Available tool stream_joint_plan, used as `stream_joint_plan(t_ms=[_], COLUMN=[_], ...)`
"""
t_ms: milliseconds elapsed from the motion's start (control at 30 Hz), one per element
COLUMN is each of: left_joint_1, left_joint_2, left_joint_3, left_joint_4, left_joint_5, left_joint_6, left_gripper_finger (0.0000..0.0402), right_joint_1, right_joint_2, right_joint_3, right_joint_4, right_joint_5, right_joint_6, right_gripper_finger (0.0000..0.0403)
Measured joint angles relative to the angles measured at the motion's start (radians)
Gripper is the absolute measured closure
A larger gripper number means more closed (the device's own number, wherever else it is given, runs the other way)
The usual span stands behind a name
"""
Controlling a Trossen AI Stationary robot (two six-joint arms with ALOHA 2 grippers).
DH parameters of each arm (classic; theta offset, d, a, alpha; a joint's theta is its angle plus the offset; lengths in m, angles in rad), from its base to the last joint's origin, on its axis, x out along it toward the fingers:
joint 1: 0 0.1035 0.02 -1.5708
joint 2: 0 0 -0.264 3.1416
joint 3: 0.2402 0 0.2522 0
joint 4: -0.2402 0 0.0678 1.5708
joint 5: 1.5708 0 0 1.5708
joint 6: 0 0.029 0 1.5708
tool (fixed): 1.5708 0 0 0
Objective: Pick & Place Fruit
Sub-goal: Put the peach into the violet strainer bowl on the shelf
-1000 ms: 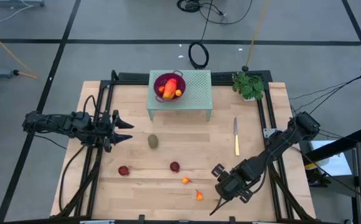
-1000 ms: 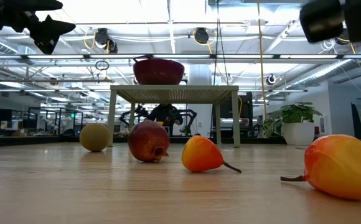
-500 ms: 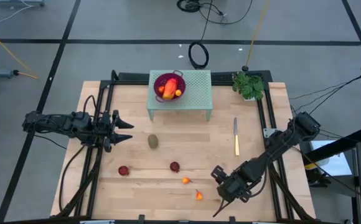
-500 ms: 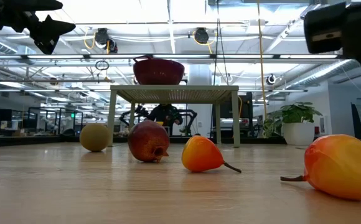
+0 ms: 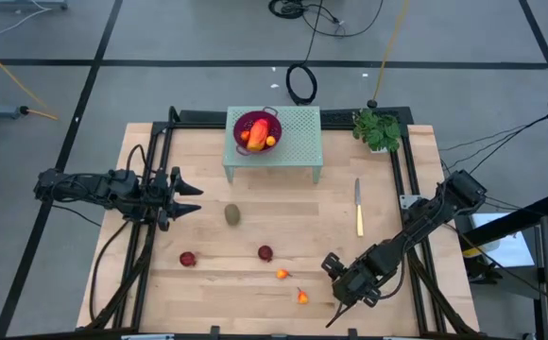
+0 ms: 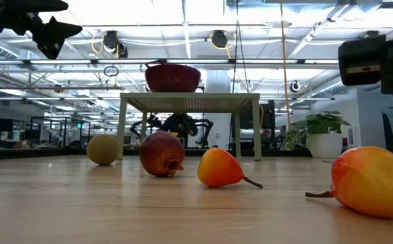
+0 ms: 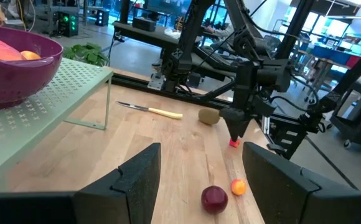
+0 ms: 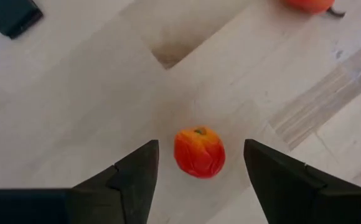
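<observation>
Fingers of the right end effector (image 8: 196, 180) stand apart, empty, with a small orange-red fruit (image 8: 198, 152) on the worktop (image 8: 75, 93) just beyond them, untouched; the left end effector (image 5: 187, 197) hangs open, empty.

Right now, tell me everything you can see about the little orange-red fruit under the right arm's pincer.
The small orange-red fruit is a round, slightly wrinkled toy with a tiny green-brown stem spot on top. It sits upright on the bare wooden table, near the front edge, touching nothing else. The right pincer hangs over it with its jaws open, one finger on either side and neither touching. Another orange fruit lies apart from it.
</observation>
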Motion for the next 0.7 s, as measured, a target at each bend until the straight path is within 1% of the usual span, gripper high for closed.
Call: stream_joint_plan(t_ms=[333, 700], left_joint_1=[0.000, 0.000], left_joint_2=[0.000, 0.000], left_joint_3=[0.000, 0.000], left_joint_4=[0.000, 0.000], left_joint_5=[0.000, 0.000], left_joint_6=[0.000, 0.004], left_gripper_finger=[0.0174, 0.0174], right_joint_1=[0.000, -0.001], right_joint_2=[0.000, 0.000], right_joint_3=[-0.030, -0.088], right_joint_4=[0.056, 0.152], right_joint_5=[0.000, 0.000], right_joint_6=[0.000, 0.027], right_gripper_finger=[0.0178, 0.0205])
